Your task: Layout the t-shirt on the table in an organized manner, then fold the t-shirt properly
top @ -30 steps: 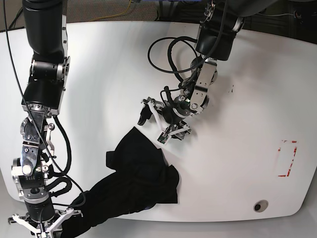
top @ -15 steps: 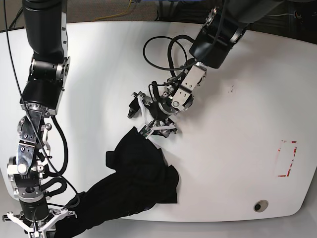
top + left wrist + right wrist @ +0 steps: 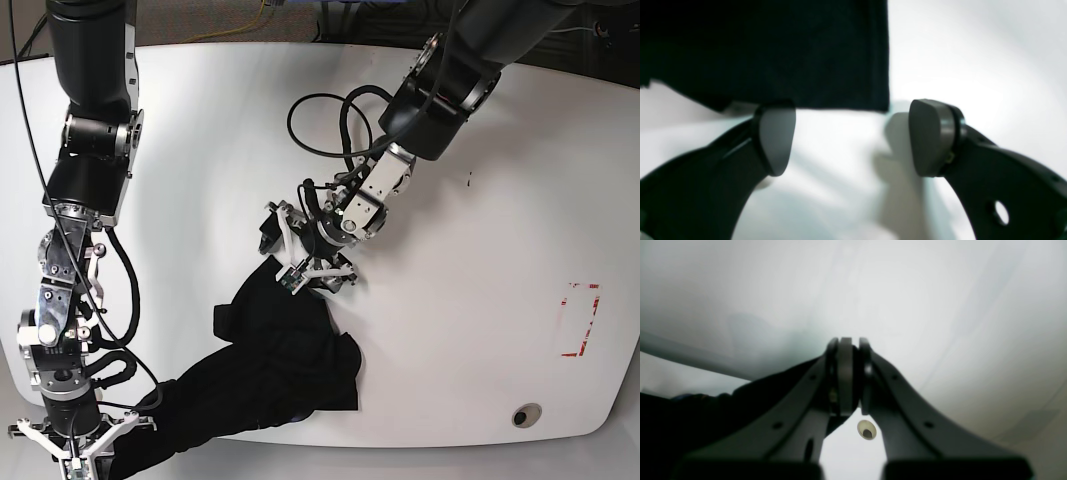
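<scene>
Left gripper (image 3: 850, 136) spread wide, nothing between the fingers (image 3: 775, 140), low over the white desk (image 3: 973, 60). Black t-shirt (image 3: 773, 50) just beyond, at 12 o'clock from the pads in the left wrist view, its straight corner edge reaching the tip of the pad on that view's left; contact there impossible to tell. In the base view, same gripper (image 3: 300, 262) poised at the shirt's upper tip, near the middle of the desk (image 3: 200, 150).

Right gripper (image 3: 845, 373) pressed together, black cloth between the pads; dark cloth (image 3: 690, 420) bunched at 8 o'clock beside it. Small round metal insert (image 3: 867, 429) visible between the arms of the gripper. In the base view, this gripper (image 3: 72, 445) at the bottom near the 7 o'clock corner.

T-shirt (image 3: 270, 360) crumpled, stretched from centre toward 7 o'clock, partly draped past the desk's near edge. Red rectangular outline (image 3: 580, 320) at 3 o'clock, well apart; the same round insert (image 3: 526, 414) near 4 o'clock.
</scene>
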Controlling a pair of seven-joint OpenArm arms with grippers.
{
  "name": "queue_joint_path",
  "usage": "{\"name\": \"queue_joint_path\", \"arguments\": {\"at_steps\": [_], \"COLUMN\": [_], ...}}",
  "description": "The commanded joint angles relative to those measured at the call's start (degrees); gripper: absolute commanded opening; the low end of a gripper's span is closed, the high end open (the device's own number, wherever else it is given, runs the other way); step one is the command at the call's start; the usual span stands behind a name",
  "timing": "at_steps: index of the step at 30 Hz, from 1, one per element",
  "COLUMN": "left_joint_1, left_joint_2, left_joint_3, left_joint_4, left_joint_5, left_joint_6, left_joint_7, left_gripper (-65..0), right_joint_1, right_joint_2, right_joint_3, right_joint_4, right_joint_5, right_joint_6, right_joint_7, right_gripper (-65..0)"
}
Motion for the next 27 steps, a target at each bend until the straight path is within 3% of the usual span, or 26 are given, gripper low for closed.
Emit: {"name": "queue_joint_path", "arguments": {"at_steps": [1, 8, 14, 17, 27], "left_joint_1": [-2.1, -4.6, -7.0, -7.4, -6.8], "left_joint_2": [0.1, 0.1, 0.1, 0.1, 0.1], "left_joint_3": [0.0, 1.8, 4.6, 5.4, 5.4], "left_joint_4": [-1.6, -5.0, -6.6, -6.7, -6.7], "left_joint_5": [0.8, 0.3, -7.1, -9.6, -9.8], "left_joint_6": [0.6, 0.6, 0.7, 0.7, 0.7], "left_joint_7": [0.0, -2.7, -2.9, -2.9, -4.0], "left_gripper": [-15.2, -15.2, -15.2, -15.2, -15.6], "right_joint_1": [1.9, 1.2, 0.3, 0.3, -0.2], "right_joint_2": [0.7, 0.6, -0.1, -2.2, -4.1], "right_joint_3": [0.5, 0.5, 0.4, 0.4, 0.4], "right_joint_4": [1.1, 1.9, 4.9, 6.0, 6.9], "right_joint_5": [0.0, 0.0, 0.0, -0.2, -0.3], "right_joint_6": [-0.6, -0.6, -0.6, -0.6, -0.6], "right_joint_7": [1.9, 1.9, -0.5, -1.5, -3.0], "right_gripper": [-65.0, -65.0, -65.0, -65.0, -65.0]}}
